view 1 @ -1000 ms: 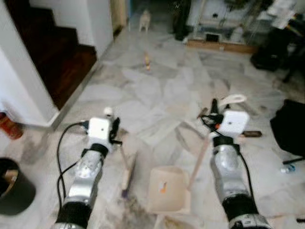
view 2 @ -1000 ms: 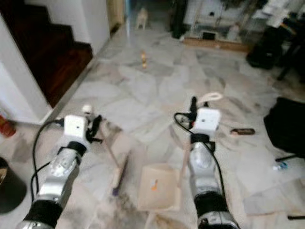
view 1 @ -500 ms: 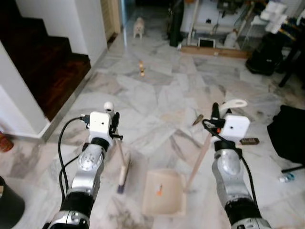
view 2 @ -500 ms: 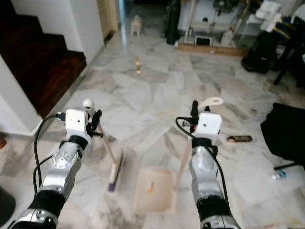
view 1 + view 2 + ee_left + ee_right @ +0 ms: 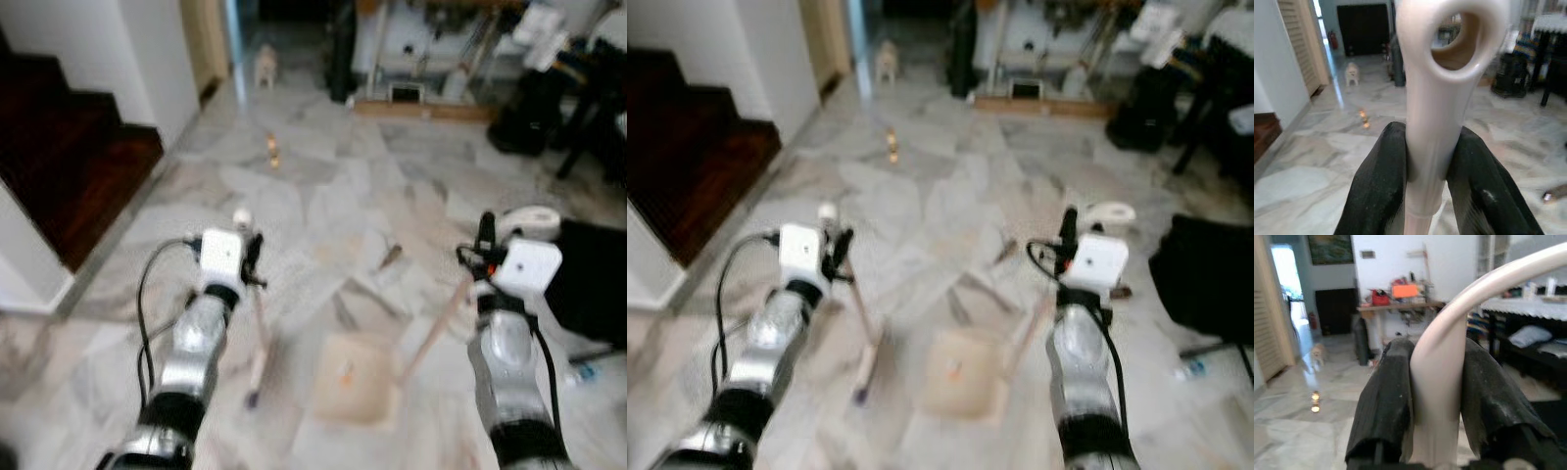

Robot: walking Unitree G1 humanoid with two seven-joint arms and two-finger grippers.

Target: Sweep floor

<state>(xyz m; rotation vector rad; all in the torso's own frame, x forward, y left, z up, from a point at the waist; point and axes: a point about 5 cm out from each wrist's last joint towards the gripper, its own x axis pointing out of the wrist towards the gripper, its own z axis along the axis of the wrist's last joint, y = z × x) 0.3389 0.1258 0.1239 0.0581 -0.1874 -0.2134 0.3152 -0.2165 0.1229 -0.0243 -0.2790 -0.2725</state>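
Broom (image 5: 257, 345) slants down from the left end effector (image 5: 1425, 161), which grips its handle, the bristles on the marble floor (image 5: 323, 196) below. Just beside them, the dustpan (image 5: 353, 377) lies flat, its handle clamped in the right end effector (image 5: 1437, 396).

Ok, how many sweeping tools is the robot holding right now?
2. The left gripper is shut on the broom handle, brush head on the floor by the left arm. The right gripper is shut on the dustpan handle, with the dustpan resting between the arms.
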